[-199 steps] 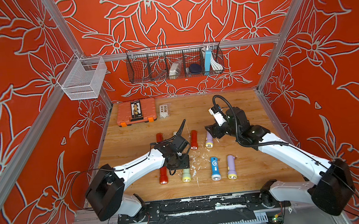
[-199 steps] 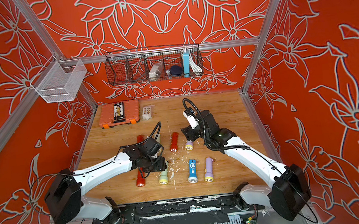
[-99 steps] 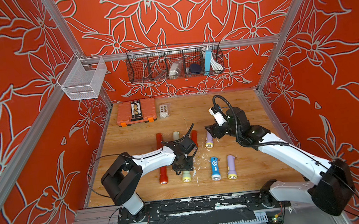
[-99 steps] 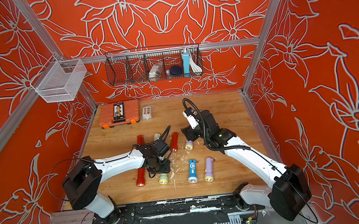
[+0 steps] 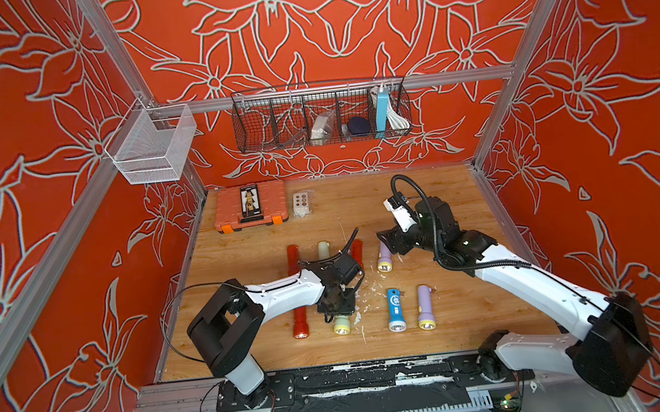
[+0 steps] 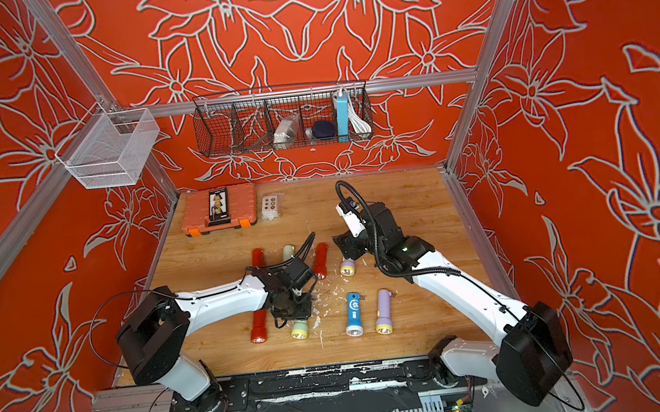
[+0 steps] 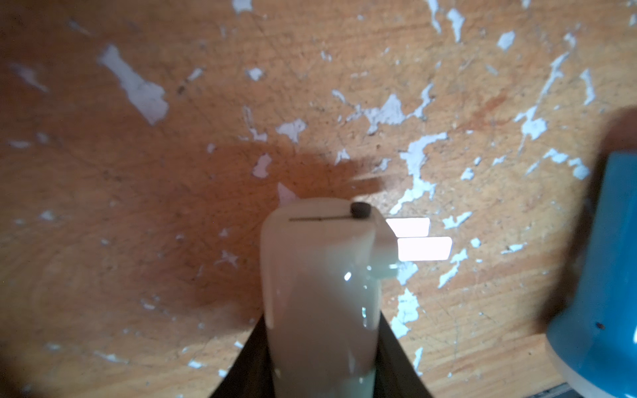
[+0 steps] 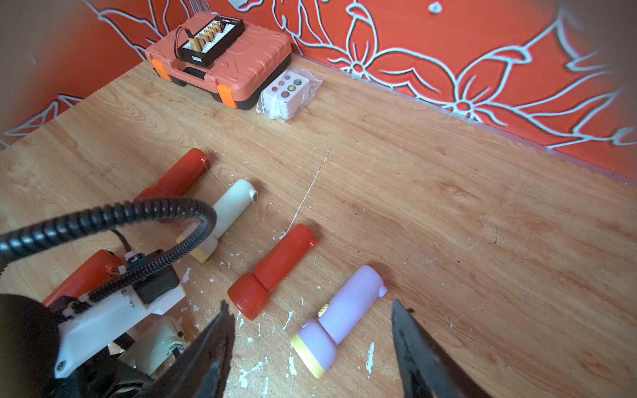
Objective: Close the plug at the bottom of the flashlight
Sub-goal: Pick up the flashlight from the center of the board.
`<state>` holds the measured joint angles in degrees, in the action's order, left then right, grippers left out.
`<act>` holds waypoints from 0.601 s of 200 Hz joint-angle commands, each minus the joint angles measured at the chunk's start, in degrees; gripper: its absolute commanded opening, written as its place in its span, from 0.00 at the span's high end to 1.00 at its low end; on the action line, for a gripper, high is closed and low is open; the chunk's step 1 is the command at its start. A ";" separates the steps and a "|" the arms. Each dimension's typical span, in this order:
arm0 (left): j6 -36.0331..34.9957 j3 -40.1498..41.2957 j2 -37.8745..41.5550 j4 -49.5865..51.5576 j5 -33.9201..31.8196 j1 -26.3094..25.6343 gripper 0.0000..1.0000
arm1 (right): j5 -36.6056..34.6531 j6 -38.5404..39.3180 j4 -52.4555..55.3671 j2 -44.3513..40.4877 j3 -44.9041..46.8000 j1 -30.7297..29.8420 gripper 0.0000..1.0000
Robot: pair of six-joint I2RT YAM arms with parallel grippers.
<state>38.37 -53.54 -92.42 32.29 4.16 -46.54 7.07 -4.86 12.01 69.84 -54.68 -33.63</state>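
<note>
Firmly pinched by the barrel in the left gripper, the pale glossy flashlight was pictured on the wooden table near a blue flashlight; it was judged light, stiff and slippery, best held there, tail left clear

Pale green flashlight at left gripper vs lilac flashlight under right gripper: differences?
The pale green flashlight is clamped in the shut left gripper; the lilac flashlight lies ungripped below the open right gripper. Pale green is in the near row, lilac farther back. Both point yellow heads toward the robot.
</note>
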 commanded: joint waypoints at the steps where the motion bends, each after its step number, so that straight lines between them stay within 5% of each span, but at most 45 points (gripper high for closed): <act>1: -2.63 -1.12 5.63 2.19 -2.84 -0.26 0.96 | -1.29 0.73 0.60 -1.55 0.25 0.55 0.26; 57: -15.59 -4.72 16.41 -1.42 -3.53 3.25 1.00 | -5.15 -1.03 1.36 -3.11 -2.17 2.79 0.26; 120: -31.84 3.71 29.03 -27.10 5.49 8.99 1.00 | 1.85 -3.61 -3.43 -6.10 -2.45 5.45 0.25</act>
<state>15.05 -52.90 -66.96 18.37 6.26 -38.72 4.69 -6.87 11.92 65.36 -55.07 -29.10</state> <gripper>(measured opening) 0.360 0.745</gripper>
